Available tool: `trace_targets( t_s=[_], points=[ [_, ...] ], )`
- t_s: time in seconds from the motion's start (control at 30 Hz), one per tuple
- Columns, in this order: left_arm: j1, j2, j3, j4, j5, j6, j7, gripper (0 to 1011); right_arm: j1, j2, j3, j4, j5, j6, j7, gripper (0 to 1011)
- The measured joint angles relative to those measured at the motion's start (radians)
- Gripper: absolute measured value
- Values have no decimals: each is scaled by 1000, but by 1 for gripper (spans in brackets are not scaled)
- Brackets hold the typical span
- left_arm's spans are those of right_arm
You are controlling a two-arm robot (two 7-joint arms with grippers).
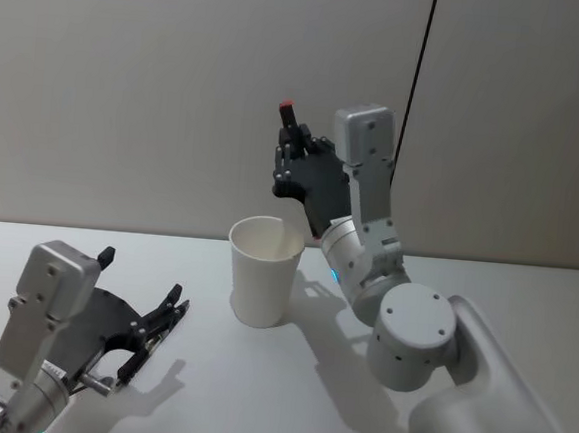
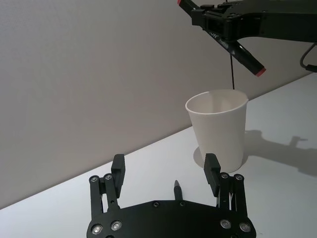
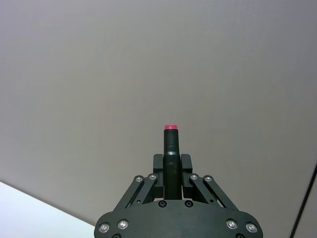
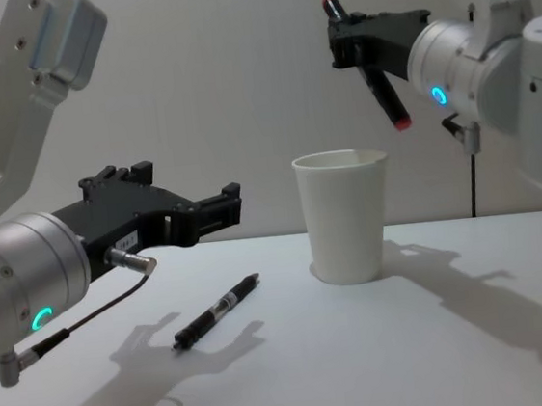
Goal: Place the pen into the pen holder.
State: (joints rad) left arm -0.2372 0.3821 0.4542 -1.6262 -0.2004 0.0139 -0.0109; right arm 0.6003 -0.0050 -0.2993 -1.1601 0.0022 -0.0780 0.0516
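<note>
The pen holder, a white paper cup, stands upright on the white table. My right gripper is raised above the cup's rim, shut on a black pen with red ends, held tilted. A second black pen lies flat on the table left of the cup. My left gripper hovers open just above that pen, its fingers pointing toward the cup.
A grey wall rises close behind the table. A thin black cable hangs down the wall behind my right arm. Bare tabletop lies in front of and to the right of the cup.
</note>
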Motion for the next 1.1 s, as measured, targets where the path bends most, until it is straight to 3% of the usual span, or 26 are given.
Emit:
trace_targets(
  t_s=[1.1],
  points=[
    [0,0,0,0,0,0,0,1003,71,-39,10,140,-2,-36,66,196]
  ],
)
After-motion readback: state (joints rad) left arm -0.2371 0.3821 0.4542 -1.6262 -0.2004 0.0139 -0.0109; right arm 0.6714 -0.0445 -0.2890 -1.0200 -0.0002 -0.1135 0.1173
